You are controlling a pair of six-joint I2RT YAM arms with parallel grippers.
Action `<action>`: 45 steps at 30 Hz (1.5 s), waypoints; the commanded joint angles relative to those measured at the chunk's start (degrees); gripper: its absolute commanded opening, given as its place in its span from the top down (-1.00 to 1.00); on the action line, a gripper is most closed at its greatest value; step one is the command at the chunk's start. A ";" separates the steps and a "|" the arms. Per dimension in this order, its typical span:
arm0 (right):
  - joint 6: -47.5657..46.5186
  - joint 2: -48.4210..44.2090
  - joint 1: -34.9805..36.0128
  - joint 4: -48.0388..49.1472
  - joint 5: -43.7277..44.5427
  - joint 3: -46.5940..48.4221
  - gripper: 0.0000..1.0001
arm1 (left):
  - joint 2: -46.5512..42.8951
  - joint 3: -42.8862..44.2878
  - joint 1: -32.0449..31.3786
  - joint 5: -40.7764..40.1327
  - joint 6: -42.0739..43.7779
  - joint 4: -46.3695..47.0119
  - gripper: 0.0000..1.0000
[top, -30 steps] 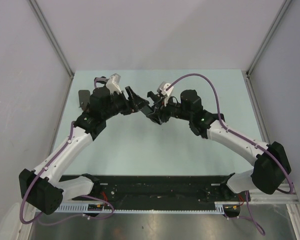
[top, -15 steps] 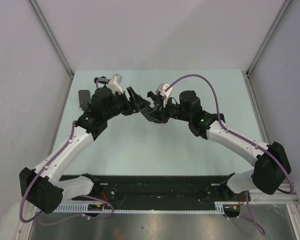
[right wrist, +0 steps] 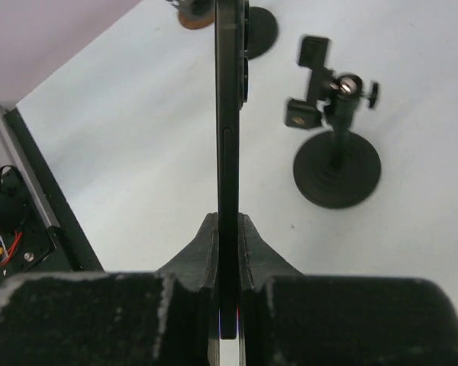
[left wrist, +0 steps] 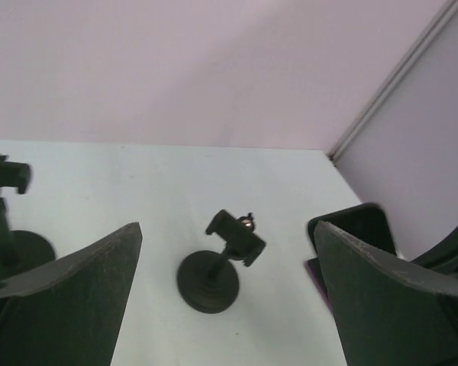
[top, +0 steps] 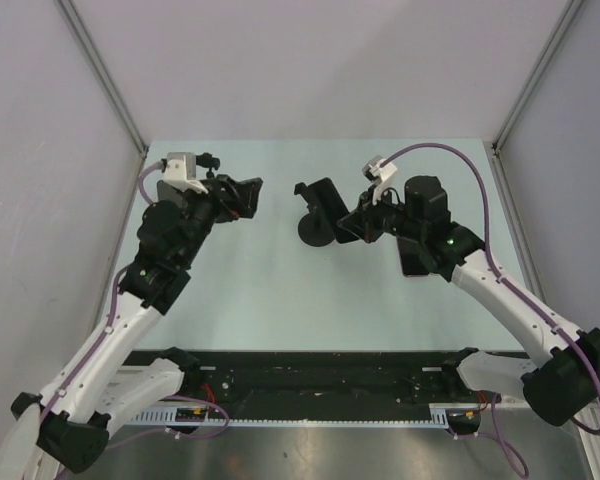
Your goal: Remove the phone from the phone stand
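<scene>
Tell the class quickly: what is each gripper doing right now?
Left gripper: open, holding nothing.
Right gripper: closed on the phone.

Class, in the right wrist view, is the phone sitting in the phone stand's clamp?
No, the right gripper pinches the phone edge-on, and the phone stand beside it has an empty clamp.

Robot lab test cell, plain panel walls [top: 310, 60], aluminium frame posts [top: 100, 72], pale tabletop [top: 260, 290]
</scene>
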 commanded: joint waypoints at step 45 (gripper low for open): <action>16.70 22.61 -21.13 -3.97 8.36 -15.75 0.22 | -1.93 -25.42 0.26 -11.94 21.25 24.59 -1.00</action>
